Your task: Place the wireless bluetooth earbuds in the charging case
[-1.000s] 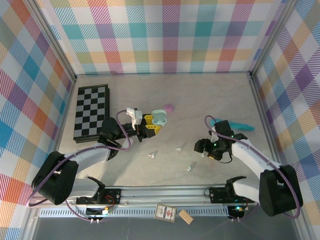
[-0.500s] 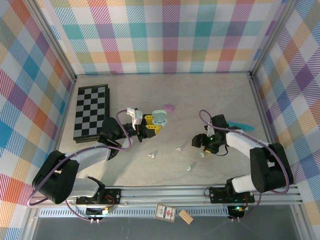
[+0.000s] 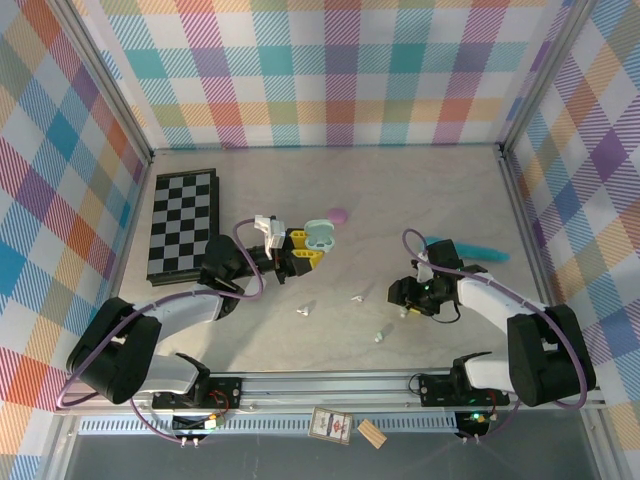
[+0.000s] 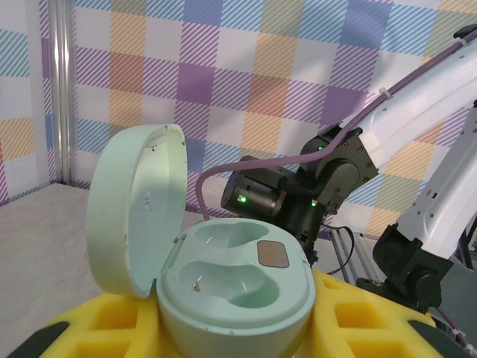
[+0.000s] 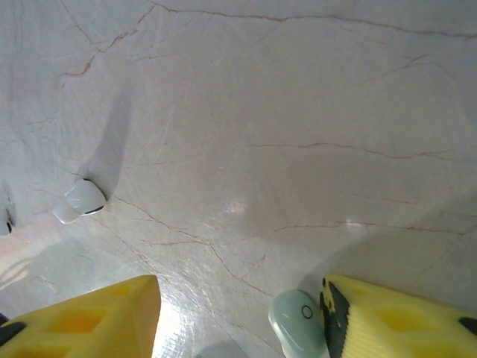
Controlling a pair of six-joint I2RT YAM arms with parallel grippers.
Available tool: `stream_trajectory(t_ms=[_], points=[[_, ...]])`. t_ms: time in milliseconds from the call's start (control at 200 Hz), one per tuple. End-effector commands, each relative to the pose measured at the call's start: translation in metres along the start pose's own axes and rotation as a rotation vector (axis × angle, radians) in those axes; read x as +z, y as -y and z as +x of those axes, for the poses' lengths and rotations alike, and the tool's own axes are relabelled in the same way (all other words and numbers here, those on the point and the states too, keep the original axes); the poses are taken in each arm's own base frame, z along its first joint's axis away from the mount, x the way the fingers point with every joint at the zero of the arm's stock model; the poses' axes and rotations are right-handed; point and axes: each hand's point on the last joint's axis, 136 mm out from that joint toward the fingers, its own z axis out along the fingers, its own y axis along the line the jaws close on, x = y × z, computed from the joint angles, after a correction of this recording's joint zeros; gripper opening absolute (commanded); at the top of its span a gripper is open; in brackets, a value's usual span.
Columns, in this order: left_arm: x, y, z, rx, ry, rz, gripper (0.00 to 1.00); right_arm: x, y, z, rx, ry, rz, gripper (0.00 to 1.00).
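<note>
My left gripper [image 3: 305, 252] is shut on the mint charging case [image 3: 319, 235], holding it well above the table. In the left wrist view the case [image 4: 238, 291] sits between the yellow fingers [image 4: 373, 321] with its lid [image 4: 134, 209] up and both wells empty. My right gripper [image 3: 408, 303] is low over the table at centre right. In the right wrist view it [image 5: 238, 328] is open, and a pale mint earbud [image 5: 298, 322] lies on the table against the right-hand finger [image 5: 395, 321]. Three more earbuds lie loose on the table [image 3: 303, 310] [image 3: 357, 297] [image 3: 378, 336].
A folded chessboard [image 3: 183, 222] lies at the left. A small purple case [image 3: 338, 215] sits behind the held case, and a long teal wand [image 3: 470, 250] lies behind my right arm. Another earbud [image 5: 80, 200] rests ahead of the right gripper.
The right wrist has shifted slightly near the table and its jaws have narrowed. The left arm and the case have stayed still.
</note>
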Motion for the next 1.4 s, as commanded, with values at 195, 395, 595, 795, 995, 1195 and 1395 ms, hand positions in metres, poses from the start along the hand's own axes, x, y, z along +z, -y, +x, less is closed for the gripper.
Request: stream_trajectory(t_ms=[195, 395, 595, 795, 995, 1195, 1395], points=[[-0.001, 0.006, -0.018, 0.055, 0.043, 0.025, 0.29, 0.002, 0.002, 0.008, 0.015, -0.021, -0.005, 0.56], [0.001, 0.005, -0.018, 0.053, 0.040, 0.030, 0.29, 0.005, 0.006, 0.009, 0.023, -0.027, 0.009, 0.64], [0.001, 0.004, -0.017, 0.051, 0.039, 0.030, 0.29, 0.005, -0.002, 0.014, 0.026, -0.043, -0.047, 0.55], [0.001, 0.004, -0.018, 0.053, 0.039, 0.032, 0.29, 0.002, -0.002, 0.021, 0.038, -0.056, -0.044, 0.45], [0.002, 0.004, -0.019, 0.055, 0.042, 0.035, 0.29, 0.005, 0.000, 0.026, 0.050, -0.078, -0.046, 0.38], [0.002, 0.004, -0.019, 0.053, 0.042, 0.034, 0.29, 0.009, 0.005, 0.026, 0.054, -0.088, -0.026, 0.32], [0.002, 0.004, -0.019, 0.053, 0.041, 0.032, 0.29, 0.013, 0.007, 0.028, 0.058, -0.107, -0.026, 0.31]])
